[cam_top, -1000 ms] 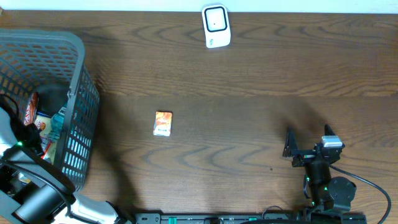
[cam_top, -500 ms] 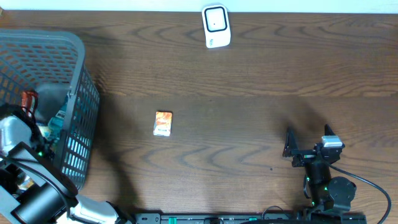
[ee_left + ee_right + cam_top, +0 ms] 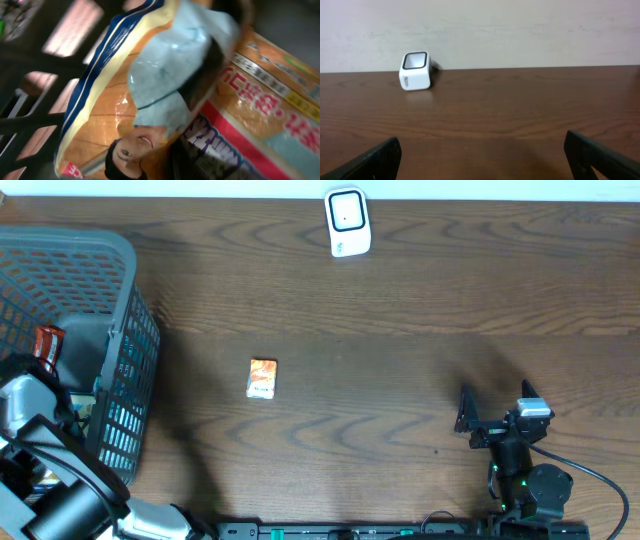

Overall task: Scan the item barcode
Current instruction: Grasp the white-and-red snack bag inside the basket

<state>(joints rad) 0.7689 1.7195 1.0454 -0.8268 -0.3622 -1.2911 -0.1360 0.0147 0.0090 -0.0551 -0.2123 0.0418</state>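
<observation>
**Two arms, one of them down in the basket**

I have the left arm reaching into the grey basket (image 3: 122, 330), and the left gripper (image 3: 40, 385) sits low inside it among the packets. Its claw is closed. The wrist camera is pressed so near the packets that I cannot make out the fingers, and I cannot tell whether anything is caught between them.

That close view is blurred. It shows a glossy packet (image 3: 125, 100) with a blue and cream edge and a printed face, lying partly over an orange and red packet (image 3: 260, 105) with lettering on it. From overhead I also see a red-topped item (image 3: 47, 340) against the basket's inner wall, just beyond the gripper.

One small orange packet (image 3: 262, 378) lies flat on the wooden table (image 3: 400, 310), outside the basket and near its right side. The white scanner (image 3: 347, 222) stands well to the right of the basket, at the table's far edge.

The right gripper (image 3: 481, 152) rests far to the right of the basket at the near edge. Its fingers (image 3: 370, 162) are spread wide with nothing between them, facing the scanner.
</observation>
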